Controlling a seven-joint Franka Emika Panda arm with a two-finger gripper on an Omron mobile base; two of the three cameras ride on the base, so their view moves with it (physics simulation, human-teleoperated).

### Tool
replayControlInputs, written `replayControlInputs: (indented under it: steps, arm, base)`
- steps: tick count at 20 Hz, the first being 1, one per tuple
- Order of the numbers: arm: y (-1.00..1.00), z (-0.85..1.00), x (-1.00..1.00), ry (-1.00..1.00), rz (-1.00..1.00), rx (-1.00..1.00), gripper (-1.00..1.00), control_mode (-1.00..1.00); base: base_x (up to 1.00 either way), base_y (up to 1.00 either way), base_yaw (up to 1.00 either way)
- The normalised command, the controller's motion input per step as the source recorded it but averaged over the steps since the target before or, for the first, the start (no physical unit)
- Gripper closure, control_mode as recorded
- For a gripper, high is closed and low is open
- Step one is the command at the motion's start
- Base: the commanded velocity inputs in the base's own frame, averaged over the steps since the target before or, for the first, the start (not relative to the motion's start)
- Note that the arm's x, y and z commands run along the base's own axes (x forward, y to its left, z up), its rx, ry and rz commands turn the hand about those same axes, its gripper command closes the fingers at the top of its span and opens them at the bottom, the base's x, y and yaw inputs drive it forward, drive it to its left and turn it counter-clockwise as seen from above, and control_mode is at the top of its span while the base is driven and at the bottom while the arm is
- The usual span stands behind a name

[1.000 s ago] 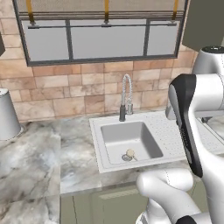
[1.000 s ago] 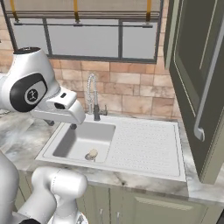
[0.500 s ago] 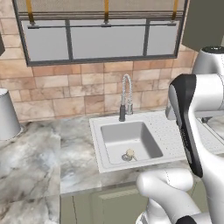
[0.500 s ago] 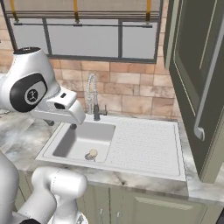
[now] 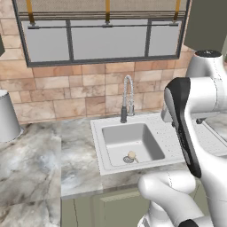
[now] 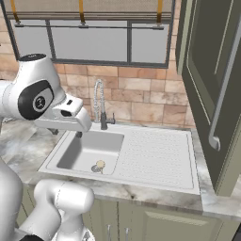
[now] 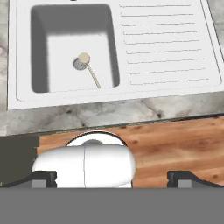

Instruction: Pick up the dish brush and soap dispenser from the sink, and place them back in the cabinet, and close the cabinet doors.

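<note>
One brush [image 5: 131, 155] lies on the floor of the sink [image 5: 104, 165] in the left base view, its round head beside the drain near the basin's front wall. The arm's elbow stands high to the right of the basin, so the brush is down and to the arm's left.

From the right base view, the brush [image 6: 100, 165] sits at the basin's front right corner, below and right of the arm's wrist, which hangs over the sink's [image 6: 155, 181] left rim. An open cabinet door [image 6: 207, 89] stands at the right.

Through the hand view, the gripper [image 7: 112, 177] is spread wide and empty, well above the surface. The brush [image 7: 89, 70] lies ahead of it, left of centre in the basin; its thin handle runs from the head diagonally toward the gripper. The sink [image 7: 166, 48] stretches across the top.
</note>
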Motion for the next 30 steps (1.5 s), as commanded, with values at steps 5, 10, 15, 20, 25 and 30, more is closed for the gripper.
replayControlInputs:
  steps: [5,10,15,20,25,30]
  arm:
    - [0.07,-0.15,0.38,0.0,0.09,0.0,-1.0,-1.0]
    - [0.0,-0.11,0.45,0.0,0.11,0.0,-1.0,-1.0]
    - [0.0,-0.24,0.38,0.0,0.11,0.0,-1.0,-1.0]
    - [0.05,-0.36,0.28,0.0,0.11,0.0,-1.0,-1.0]
    - [0.12,-0.34,0.27,0.0,0.09,0.0,-1.0,-1.0]
    - [0.17,-0.32,0.22,0.0,0.08,0.0,-1.0,-1.0]
  base:
    - [0.0,0.0,0.0]
    - [0.0,0.0,0.0]
    - [0.0,0.0,0.0]
    - [0.0,0.0,0.0]
    - [0.0,0.0,0.0]
    - [0.0,0.0,0.0]
